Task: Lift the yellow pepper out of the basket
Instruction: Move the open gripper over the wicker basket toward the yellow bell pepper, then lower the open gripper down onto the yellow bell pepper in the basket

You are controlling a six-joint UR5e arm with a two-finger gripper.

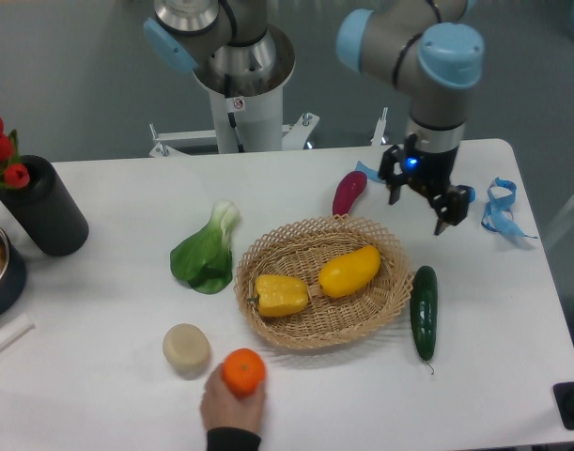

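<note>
Camera view shows your pincer [420,200] open and empty beyond the basket [380,301]; descend squarely over the yellow pepper [282,295], avoiding its smooth neighbour.

On the worktop [99,310]: bok choy [205,252] around 9 o'clock, eggplant [349,193] at 12, cucumber [424,311] at 3, pale round thing [186,346] at 8, blue ribbon [498,207] far right, tulips [3,155] in a dark vase [44,207] far left.

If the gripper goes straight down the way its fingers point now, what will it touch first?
Probably the bare table, just off the basket rim's back right edge. The gripper hangs open, fingers pointing down, apart from everything. Depth is unclear from one view, so it might clip the rim.
</note>
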